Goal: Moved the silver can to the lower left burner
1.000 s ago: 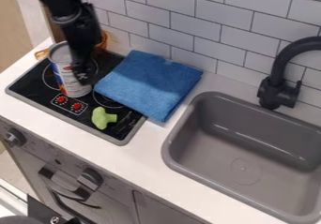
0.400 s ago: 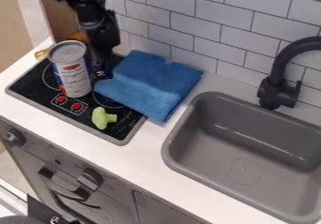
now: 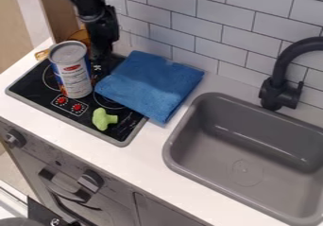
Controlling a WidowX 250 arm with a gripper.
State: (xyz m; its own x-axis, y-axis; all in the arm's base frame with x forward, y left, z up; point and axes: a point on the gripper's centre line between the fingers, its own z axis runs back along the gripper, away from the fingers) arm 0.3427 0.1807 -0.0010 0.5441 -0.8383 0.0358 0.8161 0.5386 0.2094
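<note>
One can point(image 3: 71, 73), one folded blue cloth point(image 3: 151, 85), one green toy point(image 3: 103, 119), one black cooktop point(image 3: 31, 99), one sink point(image 3: 183, 126) and one black faucet point(image 3: 277, 76). Two red knobs point(image 3: 62, 99) are on the cooktop; two larger dark knobs point(image 3: 91, 180) are on the stove front. An orange object point(image 3: 80, 36) shows in part behind the can.

The can stands upright on the left part of the cooktop, just above the red knobs in the frame. Parts of burner rings show at its left and right. The tool point(image 3: 99, 66) is at the upper left of the frame, near the can's right side, between it and the cloth; whether it is open or closed, I cannot tell.

The cooktop's grey rim runs down from the left edge area to a corner at lower center-left, with the green toy near that lower side. Black surface separates can and toy. The cloth overlaps the cooktop's right side and reaches onto the white tabletop point(image 3: 148, 147). A strip of tabletop runs between cooktop and sink, narrowing by the cloth's lower corner, and continues along the front edge.
</note>
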